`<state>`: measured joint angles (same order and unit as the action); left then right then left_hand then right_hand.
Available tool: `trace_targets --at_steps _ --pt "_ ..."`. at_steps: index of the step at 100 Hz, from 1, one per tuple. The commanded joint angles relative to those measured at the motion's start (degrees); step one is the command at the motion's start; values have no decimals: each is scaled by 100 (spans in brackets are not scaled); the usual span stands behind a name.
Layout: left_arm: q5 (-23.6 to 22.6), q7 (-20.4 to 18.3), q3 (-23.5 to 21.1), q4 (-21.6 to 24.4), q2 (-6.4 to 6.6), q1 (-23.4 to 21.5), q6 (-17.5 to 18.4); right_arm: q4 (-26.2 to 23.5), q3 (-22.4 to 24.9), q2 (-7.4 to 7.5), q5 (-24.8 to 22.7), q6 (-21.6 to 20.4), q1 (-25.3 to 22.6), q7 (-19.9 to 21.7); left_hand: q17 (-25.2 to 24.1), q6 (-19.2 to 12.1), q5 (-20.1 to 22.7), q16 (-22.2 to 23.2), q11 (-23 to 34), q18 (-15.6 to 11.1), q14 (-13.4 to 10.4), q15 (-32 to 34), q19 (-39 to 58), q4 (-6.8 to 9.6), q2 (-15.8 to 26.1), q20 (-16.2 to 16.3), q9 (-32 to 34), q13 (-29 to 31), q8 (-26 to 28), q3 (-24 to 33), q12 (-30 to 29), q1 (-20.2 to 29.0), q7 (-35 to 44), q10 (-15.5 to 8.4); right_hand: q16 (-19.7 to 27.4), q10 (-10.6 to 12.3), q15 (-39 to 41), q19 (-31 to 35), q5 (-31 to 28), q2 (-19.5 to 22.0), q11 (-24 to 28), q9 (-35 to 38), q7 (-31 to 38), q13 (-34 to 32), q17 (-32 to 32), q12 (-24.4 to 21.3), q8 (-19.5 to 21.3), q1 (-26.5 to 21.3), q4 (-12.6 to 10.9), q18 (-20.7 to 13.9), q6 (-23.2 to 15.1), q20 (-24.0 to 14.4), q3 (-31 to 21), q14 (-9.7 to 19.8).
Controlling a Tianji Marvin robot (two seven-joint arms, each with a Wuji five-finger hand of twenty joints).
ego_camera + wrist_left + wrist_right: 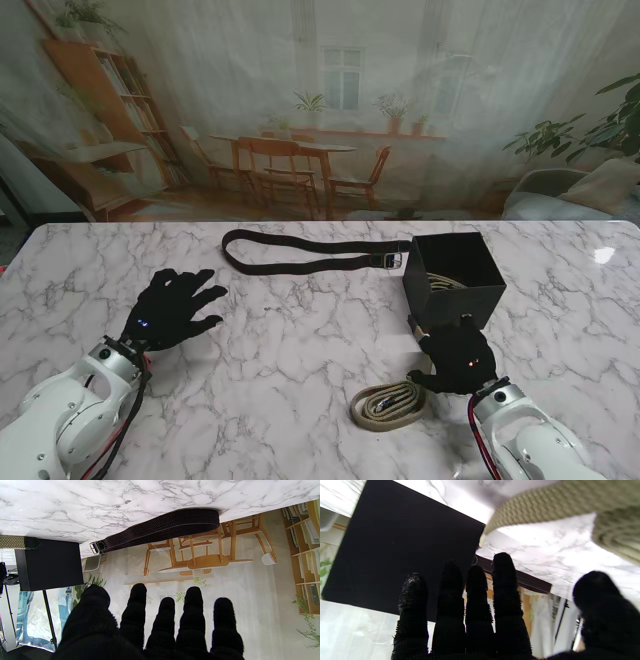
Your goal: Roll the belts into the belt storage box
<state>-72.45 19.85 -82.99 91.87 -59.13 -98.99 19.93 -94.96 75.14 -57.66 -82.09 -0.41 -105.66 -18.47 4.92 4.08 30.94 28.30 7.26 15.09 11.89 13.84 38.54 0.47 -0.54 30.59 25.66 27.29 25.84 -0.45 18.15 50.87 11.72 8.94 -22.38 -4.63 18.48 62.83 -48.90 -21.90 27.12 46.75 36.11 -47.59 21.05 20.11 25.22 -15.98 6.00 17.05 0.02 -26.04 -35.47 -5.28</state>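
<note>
A long black belt (300,255) stands on its edge in a narrow loop on the far middle of the marble table; the left wrist view shows the black belt (162,527) with its buckle toward the box. The black storage box (455,280) stands at the right, and a beige strip shows inside it. A beige woven belt (390,405) lies folded nearer to me, left of my right hand (458,355). That hand hovers between box and belt, fingers straight and thumb apart, holding nothing. My left hand (175,308) is spread open over bare marble, well short of the black belt.
In the right wrist view the box wall (395,542) fills the space ahead of the fingers (502,580), and the beige belt (545,502) runs beside the thumb. A beige belt end with a black tip (20,542) touches the box (50,565). The table's far edge lies just behind the black belt.
</note>
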Motion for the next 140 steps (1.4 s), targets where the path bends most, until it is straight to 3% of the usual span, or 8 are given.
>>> trace_targets --at_steps 1,31,38,49,63,87,100,140 --pt "2 -77 4 5 -3 -13 -4 155 -53 -59 -15 59 89 52 -97 87 -112 26 -5 47 -34 49 -2 -110 262 65 -211 -74 -11 -141 -50 -60 -29 33 -111 36 292 125 -189 -83 40 155 126 -194 38 74 137 179 -132 131 -74 -105 -102 -96" --pt "13 -68 -4 7 -6 -20 -1 494 -493 -100 226 694 493 335 -99 92 -102 25 -8 47 -19 46 -1 -108 262 65 -214 -79 -9 -133 -50 -52 -25 36 -376 126 505 163 -565 -411 15 527 272 -461 22 265 422 -697 -180 212 -251 -155 -595 -60" --pt "12 -69 -7 9 -6 -24 -4 507 -518 -98 227 723 519 412 -101 95 -104 25 -7 52 -25 47 -2 -109 265 64 -209 -77 -9 -135 -50 -56 -26 39 -468 199 548 156 -422 -716 16 721 1030 -634 52 333 -387 -1026 373 270 -465 -189 -1111 0" --pt "15 -69 -9 11 -7 -25 -3 532 -545 -100 262 763 548 502 -97 99 -100 25 -6 52 -24 48 -2 -109 260 65 -204 -72 -9 -136 -50 -56 -25 36 -568 240 664 173 -378 -837 90 904 1513 -811 153 416 -546 -1123 519 270 -615 -215 -1287 8" --pt "15 -75 -12 13 -7 -25 -2 548 -545 -120 325 840 528 370 -108 90 -97 25 -9 55 -33 47 -7 -108 264 63 -211 -74 -8 -132 -50 -55 -24 35 -665 146 787 348 -713 -544 144 908 774 -823 265 517 321 -415 -39 144 -420 -258 -1036 -78" --pt "16 -82 -7 2 -5 -15 8 647 -618 -115 280 1082 605 554 -113 95 -82 25 -10 63 -20 46 -11 -110 260 64 -206 -79 -4 -137 -50 -70 -17 39 -672 118 816 319 -806 -530 123 934 654 -788 171 511 499 -433 -108 155 -362 -234 -897 -115" --pt "18 -77 1 -8 -4 -7 15 768 -778 -119 393 1184 748 688 -104 92 -113 25 -11 60 -34 47 -11 -109 252 65 -204 -71 -8 -136 -50 -73 -31 38 -691 210 872 312 -366 -783 142 1068 1728 -946 261 538 -647 -1429 543 348 -792 -254 -993 -26" --pt "7 -65 14 -24 -1 7 17 767 -826 -112 598 688 882 683 -102 92 -103 25 -5 59 -27 46 -12 -106 247 67 -202 -68 -9 -129 -48 -45 -28 35 -718 315 834 244 249 -553 121 1132 1754 -1013 198 547 -983 -1774 650 288 -1628 -234 -1233 68"
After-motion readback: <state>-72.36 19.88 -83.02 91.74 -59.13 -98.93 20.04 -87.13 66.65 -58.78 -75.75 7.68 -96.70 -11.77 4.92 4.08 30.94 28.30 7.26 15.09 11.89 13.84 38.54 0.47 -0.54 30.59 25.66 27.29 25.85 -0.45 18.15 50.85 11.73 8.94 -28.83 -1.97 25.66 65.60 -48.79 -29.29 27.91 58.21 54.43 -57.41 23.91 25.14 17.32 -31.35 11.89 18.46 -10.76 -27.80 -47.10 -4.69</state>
